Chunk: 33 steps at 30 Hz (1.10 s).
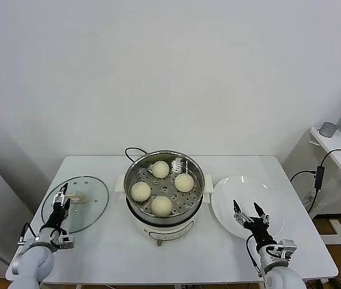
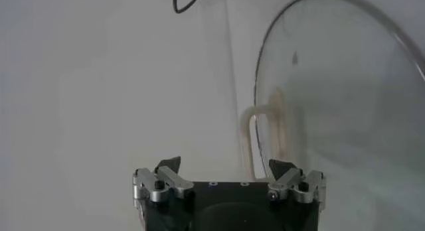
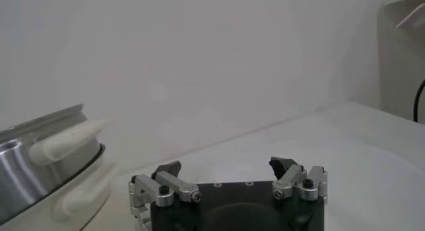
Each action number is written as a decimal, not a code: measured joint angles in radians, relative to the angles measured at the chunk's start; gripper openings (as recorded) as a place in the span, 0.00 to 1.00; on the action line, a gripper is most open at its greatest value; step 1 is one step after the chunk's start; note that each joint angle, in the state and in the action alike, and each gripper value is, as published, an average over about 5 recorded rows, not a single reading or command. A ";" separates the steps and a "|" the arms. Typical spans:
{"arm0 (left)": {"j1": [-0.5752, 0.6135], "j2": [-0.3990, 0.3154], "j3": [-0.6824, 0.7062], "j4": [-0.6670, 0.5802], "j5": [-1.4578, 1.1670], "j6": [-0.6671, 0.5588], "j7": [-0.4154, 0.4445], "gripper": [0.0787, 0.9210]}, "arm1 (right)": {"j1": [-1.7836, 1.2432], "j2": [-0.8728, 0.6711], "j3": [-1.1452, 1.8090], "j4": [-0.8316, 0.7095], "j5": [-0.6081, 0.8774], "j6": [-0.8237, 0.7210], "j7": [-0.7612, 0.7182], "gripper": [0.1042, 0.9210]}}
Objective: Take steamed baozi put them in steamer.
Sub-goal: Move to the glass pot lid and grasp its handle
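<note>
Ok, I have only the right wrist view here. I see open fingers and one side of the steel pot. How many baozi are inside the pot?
Observer: Four steamed baozi sit on the perforated tray of the steamer.
Operator: Is any bun left on the plate?
Observer: No, the white plate beside the steamer holds no bun. The right gripper hangs open over its near part.
Operator: And the left arm, where is it?
Observer: The left gripper is open above the glass lid, which lies flat on the table on the steamer's other side.
</note>
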 measured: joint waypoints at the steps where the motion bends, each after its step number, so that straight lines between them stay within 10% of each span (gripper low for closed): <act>1: -0.005 0.000 0.000 0.004 0.000 0.002 0.000 0.88 | -0.001 0.000 0.000 0.000 0.000 0.000 0.000 0.88; 33: -0.141 -0.037 0.041 0.122 -0.055 0.076 -0.002 0.83 | -0.022 0.012 0.015 0.003 -0.010 0.008 0.001 0.88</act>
